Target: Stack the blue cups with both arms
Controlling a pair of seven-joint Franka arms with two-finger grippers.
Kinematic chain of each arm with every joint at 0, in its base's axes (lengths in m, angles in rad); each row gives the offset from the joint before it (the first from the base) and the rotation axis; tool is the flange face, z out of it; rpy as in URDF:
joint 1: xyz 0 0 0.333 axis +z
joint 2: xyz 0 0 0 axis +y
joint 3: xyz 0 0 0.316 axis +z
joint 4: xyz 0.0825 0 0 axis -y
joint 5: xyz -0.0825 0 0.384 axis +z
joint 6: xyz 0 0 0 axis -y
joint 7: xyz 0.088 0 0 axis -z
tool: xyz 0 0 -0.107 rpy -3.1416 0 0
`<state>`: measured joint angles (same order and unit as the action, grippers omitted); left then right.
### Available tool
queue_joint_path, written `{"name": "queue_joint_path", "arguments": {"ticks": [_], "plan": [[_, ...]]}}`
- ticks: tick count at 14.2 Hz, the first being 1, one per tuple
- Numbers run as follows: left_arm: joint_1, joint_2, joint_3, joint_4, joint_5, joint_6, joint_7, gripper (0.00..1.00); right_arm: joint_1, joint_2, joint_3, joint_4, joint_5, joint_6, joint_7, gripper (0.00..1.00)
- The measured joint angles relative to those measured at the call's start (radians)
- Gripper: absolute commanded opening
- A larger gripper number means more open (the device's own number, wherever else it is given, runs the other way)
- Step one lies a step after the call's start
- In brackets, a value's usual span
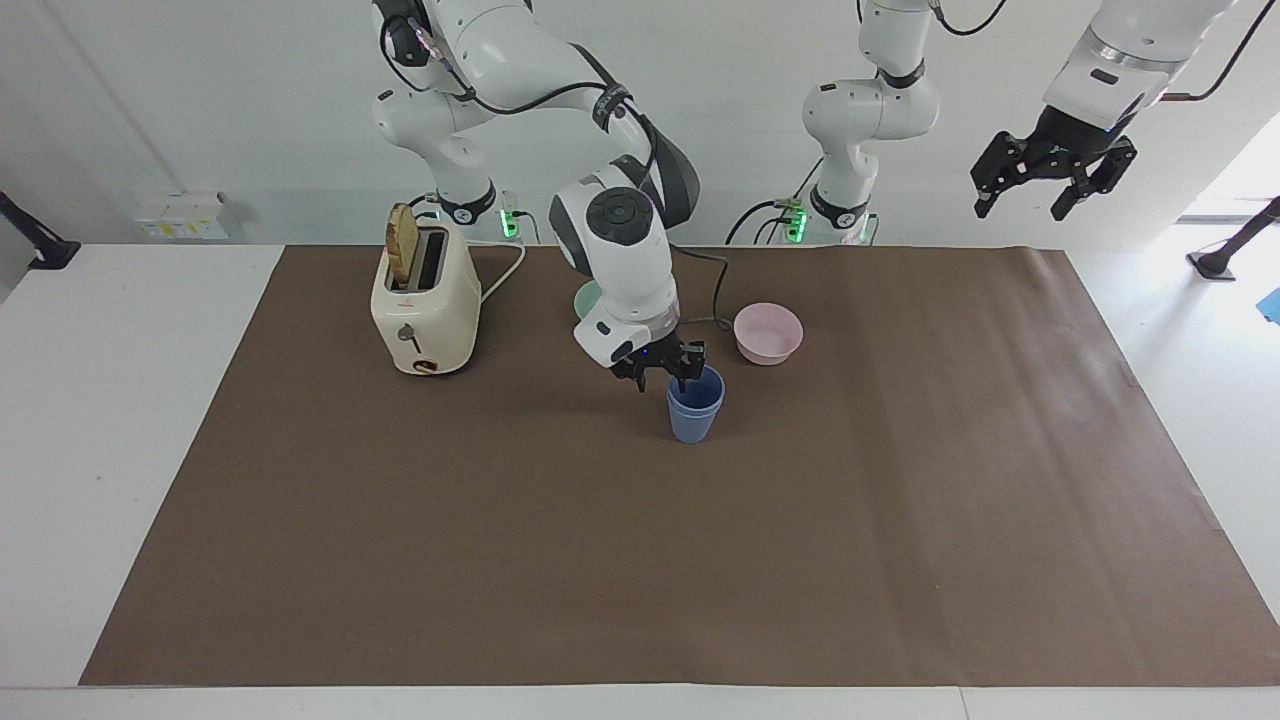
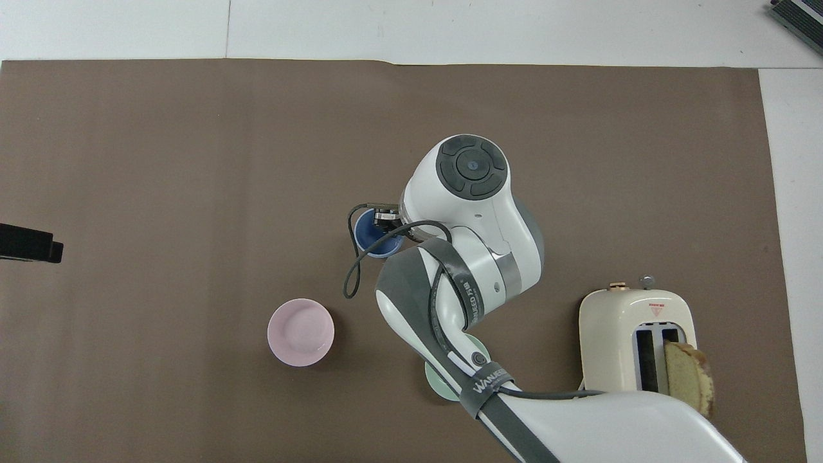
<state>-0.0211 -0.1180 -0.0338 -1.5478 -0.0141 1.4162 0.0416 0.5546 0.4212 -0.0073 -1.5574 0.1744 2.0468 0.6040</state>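
Periwinkle plastic nests in plastic: the blue cups [image 1: 694,405] stand stacked, farther from the robots than the pink bowl [image 1: 768,333].
Right gripper [image 1: 662,377], fingers parted at the rim, should lift straight up; left gripper [image 1: 1052,172] waits open.

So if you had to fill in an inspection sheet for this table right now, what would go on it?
Surface: brown paper sheet over a white table.
Job's things: blue cups nested into one stack, standing upright mid-table.
Clutter: cream toaster with a bread slice sticking up; pink bowl; mint-green bowl, mostly hidden by the arm.
Grippers: right gripper open at the stack's rim; left gripper open, waiting high over its own end.
Cables: toaster cord; black cable looping off the right arm.
Surroundings: white wall, wall socket.
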Motion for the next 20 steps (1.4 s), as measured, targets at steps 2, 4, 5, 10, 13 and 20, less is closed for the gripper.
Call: {"name": "queue_joint_path", "arguments": {"ticks": [2, 4, 5, 10, 13, 20], "plan": [[0.0, 0.0, 0.0, 0.0, 0.0, 0.0, 0.0, 1.0, 0.0, -0.011, -0.004, 0.029, 0.001, -0.036, 0.0, 1.0], [0.0, 0.0, 0.0, 0.0, 0.0, 0.0, 0.0, 1.0, -0.011, -0.041, -0.02, 0.063, 0.001, -0.1, 0.0, 1.0], [0.0, 0.0, 0.0, 0.0, 0.0, 0.0, 0.0, 1.0, -0.027, -0.064, -0.026, 0.072, 0.001, -0.125, 0.0, 1.0], [0.0, 0.0, 0.0, 0.0, 0.0, 0.0, 0.0, 1.0, -0.165, -0.206, -0.033, 0.085, -0.001, -0.283, -0.117, 1.0], [0.0, 0.0, 0.0, 0.0, 0.0, 0.0, 0.0, 1.0, -0.292, -0.29, -0.038, 0.088, -0.005, -0.407, -0.306, 1.0], [0.0, 0.0, 0.0, 0.0, 0.0, 0.0, 0.0, 1.0, -0.364, -0.369, -0.037, 0.088, -0.14, -0.521, -0.409, 1.0]]}}
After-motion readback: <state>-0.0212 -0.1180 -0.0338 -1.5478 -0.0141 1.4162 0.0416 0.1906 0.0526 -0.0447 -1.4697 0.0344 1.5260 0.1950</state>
